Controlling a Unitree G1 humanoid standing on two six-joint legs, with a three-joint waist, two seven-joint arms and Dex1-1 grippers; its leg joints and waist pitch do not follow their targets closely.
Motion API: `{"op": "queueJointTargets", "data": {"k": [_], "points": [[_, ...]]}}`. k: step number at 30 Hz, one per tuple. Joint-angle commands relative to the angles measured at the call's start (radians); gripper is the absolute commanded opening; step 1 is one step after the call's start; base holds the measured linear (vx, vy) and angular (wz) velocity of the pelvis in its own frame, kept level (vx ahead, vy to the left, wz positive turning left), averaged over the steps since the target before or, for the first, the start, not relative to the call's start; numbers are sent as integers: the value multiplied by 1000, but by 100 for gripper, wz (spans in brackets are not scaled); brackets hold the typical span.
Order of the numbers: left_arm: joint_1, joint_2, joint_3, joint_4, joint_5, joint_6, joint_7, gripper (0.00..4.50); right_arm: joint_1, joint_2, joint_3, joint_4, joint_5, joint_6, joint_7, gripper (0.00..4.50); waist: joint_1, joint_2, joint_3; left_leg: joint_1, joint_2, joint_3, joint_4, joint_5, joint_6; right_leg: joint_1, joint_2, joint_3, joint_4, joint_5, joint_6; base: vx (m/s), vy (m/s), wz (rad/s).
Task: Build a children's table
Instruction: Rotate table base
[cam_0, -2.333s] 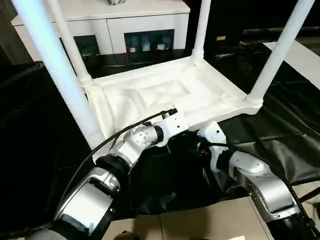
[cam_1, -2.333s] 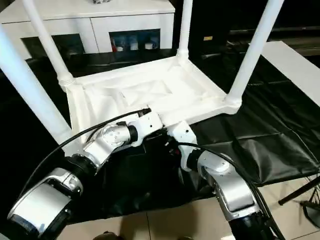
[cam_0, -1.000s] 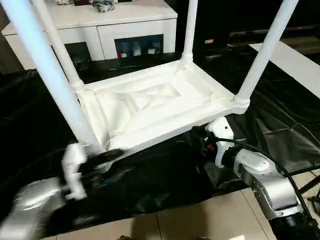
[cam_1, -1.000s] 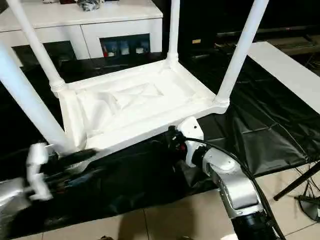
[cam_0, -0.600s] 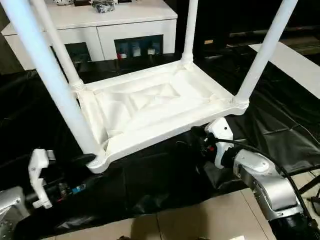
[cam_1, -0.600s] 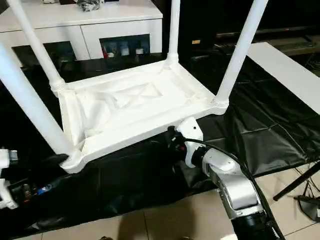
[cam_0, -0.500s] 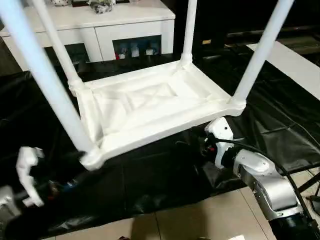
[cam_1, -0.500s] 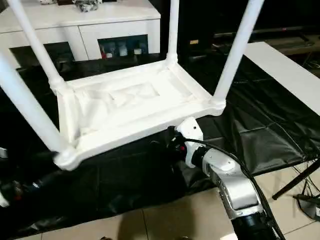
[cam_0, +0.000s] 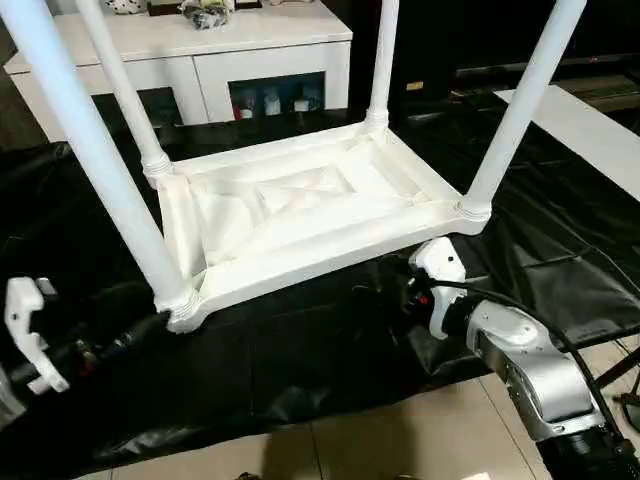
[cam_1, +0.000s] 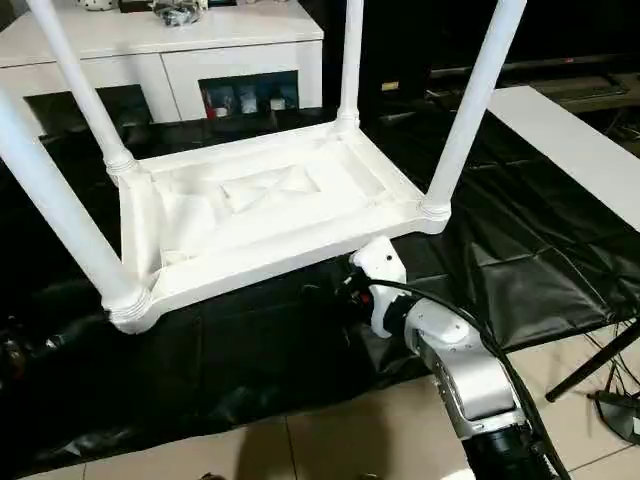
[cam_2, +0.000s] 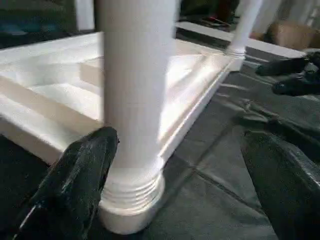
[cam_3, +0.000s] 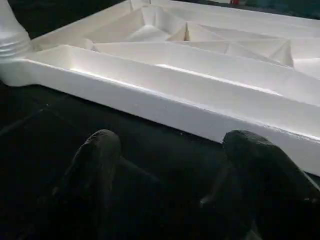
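**All four legs in, table still upside down**

We see the children's table (cam_0: 300, 215) lying top-down on the black sheet (cam_0: 300, 370), ribbed underside up, with four legs standing in its corners. The near-left leg (cam_0: 95, 160) rises just ahead of our left gripper (cam_2: 175, 185), whose two black fingers (cam_2: 75, 185) stand wide apart and hold nothing; one finger sits just beside the leg's threaded base, though we cannot tell whether it touches. The near-right leg (cam_0: 515, 110) stands ahead and to the outer side of our right gripper (cam_3: 170, 175), a short way from it. This gripper also stands open and empty, low over the sheet, with the long edge of the tabletop (cam_3: 200, 100) just ahead of its fingers, not touching.

As we judge it, the screwing-in is done: each leg looks seated in its socket and upright. We cannot tell from here how tight the threads are. What looks left is turning the table over onto its feet. Behind the table, well beyond both grippers, stands a white cabinet (cam_0: 200, 50).
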Motion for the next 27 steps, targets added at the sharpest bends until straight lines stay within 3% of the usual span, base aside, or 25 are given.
{"op": "queueJointTargets", "data": {"k": [1,2,3,9,12,15,16,22,24,26,27], "points": [[7,12,13,10,13,2,-4,448,9,-8,6,-2,-6,-11,-1,369,-3,14,-47,25,32,-21,-94,-451,-45,15,-48,39,-92,-411,-148,0,0,0],[21,16,12,14,13,4,-13,448,8,-9,6,-2,-7,-11,0,369,-3,13,-47,25,33,-20,-94,-449,-45,15,-47,39,-91,-397,-153,0,0,0],[22,15,14,14,15,-2,-12,448,8,-9,5,0,-7,-12,0,369,-5,5,-46,22,34,-19,-95,-448,-42,16,-47,40,-90,-384,-160,0,0,0],[-53,-49,8,-47,-20,6,40,448,-2,-2,6,26,-17,-24,-4,369,3,6,-48,30,36,-15,-91,-429,-41,13,-48,42,-88,-358,-179,0,0,0],[-127,-89,-24,-44,-7,-10,79,448,-21,15,-4,76,-46,-17,-58,369,4,1,-51,20,32,-16,-91,-392,-43,23,-48,40,-81,-317,-181,0,0,0],[-166,-108,-41,-27,6,-17,97,448,-34,29,-20,112,-57,-7,-101,369,0,-1,-52,19,30,-16,-90,-383,-46,25,-50,40,-82,-327,-178,0,0,0],[-183,-116,-49,-19,13,-20,104,448,-42,36,-27,130,-65,-3,-126,369,-1,-7,-55,18,29,-15,-88,-370,-45,26,-49,39,-82,-320,-174,0,0,0],[-232,-172,-86,-73,-12,32,111,448,-99,69,-82,251,-90,0,-259,369,-3,-6,-60,17,29,-10,-83,-318,-42,29,-48,39,-75,-257,-193,0,0,0],[-232,-186,-117,-132,-44,83,101,448,-138,82,-115,325,-100,-2,-330,369,-3,-3,-62,18,29,-10,-81,-299,-41,29,-48,39,-72,-233,-205,0,0,0],[-227,-189,-136,-171,-74,125,93,448,-160,87,-131,365,-106,-5,-364,369,3,-5,-63,25,29,-3,-76,-285,-34,23,-43,39,-72,-196,-222,0,0,0],[-217,-184,-155,-211,-106,172,81,448,-182,87,-138,406,-112,-17,-386,369,2,-8,-65,21,30,-3,-75,-274,-37,26,-45,39,-64,-181,-230,0,0,0]]}}
